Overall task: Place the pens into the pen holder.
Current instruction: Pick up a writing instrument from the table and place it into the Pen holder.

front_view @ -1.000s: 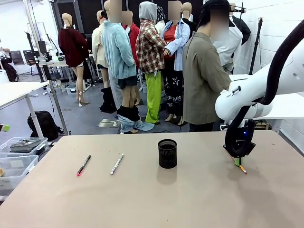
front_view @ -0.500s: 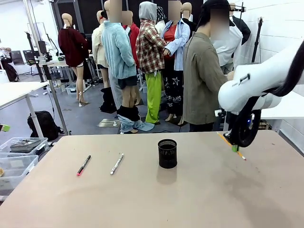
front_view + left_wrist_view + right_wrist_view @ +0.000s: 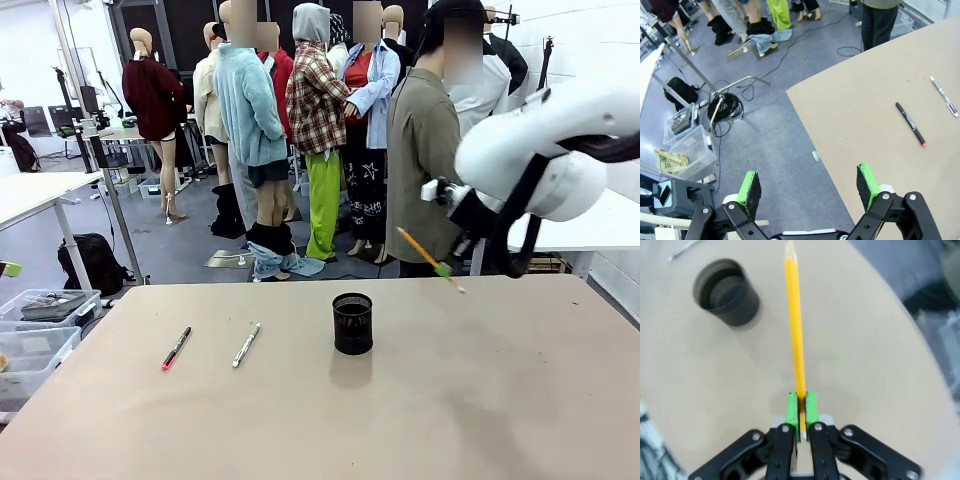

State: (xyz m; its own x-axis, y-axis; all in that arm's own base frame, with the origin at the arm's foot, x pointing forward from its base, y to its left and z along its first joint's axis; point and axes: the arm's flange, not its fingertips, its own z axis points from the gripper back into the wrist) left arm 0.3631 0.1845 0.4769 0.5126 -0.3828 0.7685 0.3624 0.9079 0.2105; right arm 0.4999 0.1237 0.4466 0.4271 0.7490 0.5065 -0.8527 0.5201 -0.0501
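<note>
The right gripper [image 3: 801, 412] pinches the pencil [image 3: 795, 325] at its end, in the air near the holder [image 3: 726, 291]. The left gripper [image 3: 810, 185] is spread, empty. Carrying step, I judge: next, aim the tip over the holder's mouth, then release.

Grey floor [image 3: 190, 250] spreads beyond the far edge of the beige desk [image 3: 300, 420]. White tables [image 3: 40, 190] stand left, with clear bins [image 3: 35, 345] and a black backpack [image 3: 95, 262] beside them; a white wall [image 3: 590, 40] stands right.

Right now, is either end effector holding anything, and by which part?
The right end effector pinches the orange-yellow pencil near one end, with the pointed tip far ahead of the pads. The left end effector is open and empty.
</note>
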